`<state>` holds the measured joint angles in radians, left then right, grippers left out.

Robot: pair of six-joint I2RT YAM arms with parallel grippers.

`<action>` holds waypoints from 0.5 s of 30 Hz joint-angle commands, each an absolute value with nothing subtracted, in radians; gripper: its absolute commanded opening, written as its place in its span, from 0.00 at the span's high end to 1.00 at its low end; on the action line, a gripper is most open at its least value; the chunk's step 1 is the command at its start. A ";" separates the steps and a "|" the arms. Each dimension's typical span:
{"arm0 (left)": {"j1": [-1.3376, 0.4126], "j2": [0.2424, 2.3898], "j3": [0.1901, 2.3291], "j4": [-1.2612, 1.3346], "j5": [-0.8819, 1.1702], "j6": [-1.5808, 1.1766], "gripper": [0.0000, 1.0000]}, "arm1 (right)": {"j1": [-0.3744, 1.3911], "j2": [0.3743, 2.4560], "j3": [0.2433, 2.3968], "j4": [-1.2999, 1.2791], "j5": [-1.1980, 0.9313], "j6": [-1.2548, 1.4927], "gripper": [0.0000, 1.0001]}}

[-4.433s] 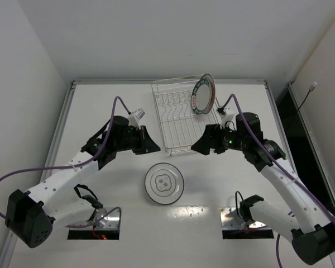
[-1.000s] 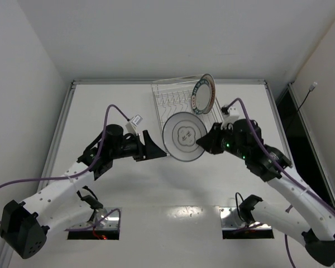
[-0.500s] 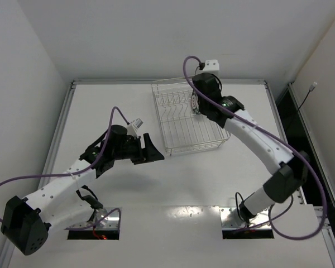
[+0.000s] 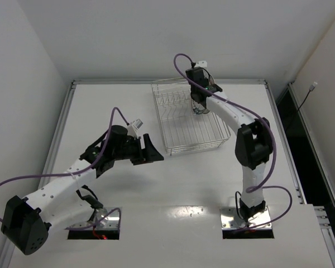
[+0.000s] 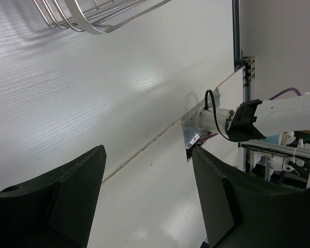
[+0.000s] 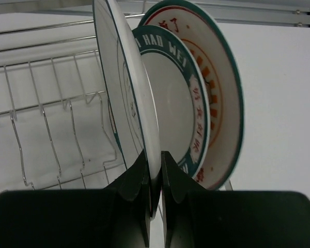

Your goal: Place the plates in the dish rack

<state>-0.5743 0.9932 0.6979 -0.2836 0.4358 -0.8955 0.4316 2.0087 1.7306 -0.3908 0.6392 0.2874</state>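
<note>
Near the far edge of the table, over the dish rack, pinches with the right gripper the upper rim of the white plate with thin dark rings. Holds it upright and edge-on, probably so that it can slide into a free slot. Places it just in front of the lettered plate and the orange plate, which lean together in the rack. Cannot tell whether it sits on the wires yet, so should not let go before this is sure. Waits with the left gripper spread wide and empty over the middle of the table, seemingly to stay out of the way.
</note>
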 commanded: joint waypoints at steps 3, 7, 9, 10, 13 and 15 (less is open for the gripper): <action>-0.571 1.009 0.718 -0.265 0.433 -0.885 0.35 | 0.384 2.078 1.810 -0.359 0.508 0.305 1.00; -0.571 1.081 0.767 -0.245 0.420 -0.885 0.34 | 0.348 2.114 1.835 -0.434 0.396 0.365 1.00; -0.571 1.117 0.801 -0.255 0.373 -0.885 0.34 | 0.333 2.114 1.835 -0.454 0.307 0.386 0.99; -0.571 1.133 0.820 -0.255 0.347 -0.885 0.34 | 0.324 2.114 1.835 -0.465 0.281 0.387 0.97; -0.571 1.199 0.899 -0.264 0.237 -0.876 0.34 | 0.298 2.091 1.835 -0.492 0.201 0.387 0.75; -0.571 1.253 0.968 -0.287 0.155 -0.876 0.34 | 0.298 2.065 1.845 -0.550 0.189 0.409 0.62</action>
